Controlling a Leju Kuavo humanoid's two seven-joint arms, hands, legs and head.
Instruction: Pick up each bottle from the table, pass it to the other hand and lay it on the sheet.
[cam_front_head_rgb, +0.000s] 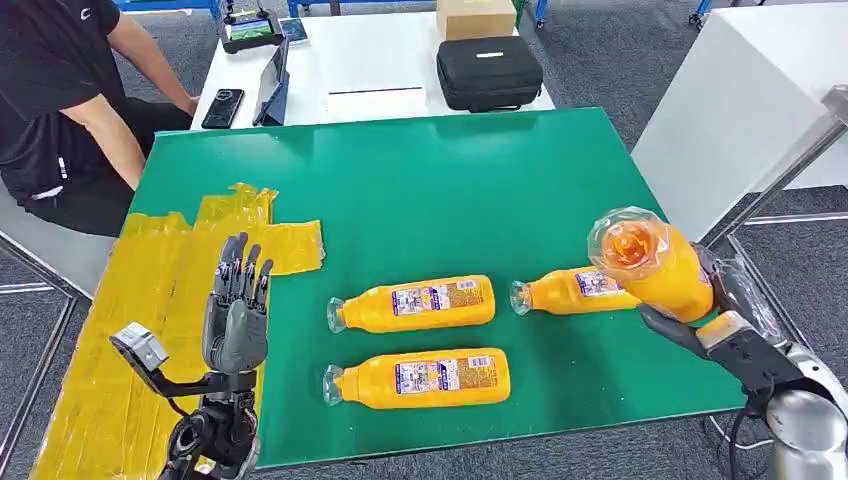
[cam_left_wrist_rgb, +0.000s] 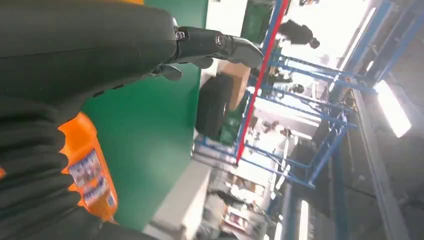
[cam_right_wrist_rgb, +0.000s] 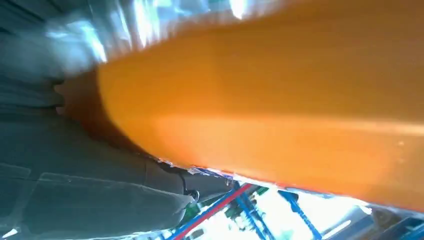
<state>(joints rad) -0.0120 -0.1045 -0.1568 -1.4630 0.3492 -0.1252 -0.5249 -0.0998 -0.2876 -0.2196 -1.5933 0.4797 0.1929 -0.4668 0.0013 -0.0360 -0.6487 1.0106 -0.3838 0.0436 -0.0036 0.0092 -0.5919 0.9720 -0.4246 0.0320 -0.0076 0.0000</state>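
The green table (cam_front_head_rgb: 420, 190) carries my yellow sheet (cam_front_head_rgb: 130, 330) along its left side and three orange bottles (cam_front_head_rgb: 418, 303) lying flat near the front. My right hand (cam_front_head_rgb: 715, 325) grips a fourth orange bottle (cam_front_head_rgb: 648, 260) raised off the table. My left hand (cam_front_head_rgb: 236, 310) stands over the sheet, fingers apart, holding nothing.

An orange bottle (cam_right_wrist_rgb: 280, 110) is held against the grey hand (cam_right_wrist_rgb: 75, 190) (blue racking (cam_right_wrist_rgb: 250, 207) is glimpsed beyond).
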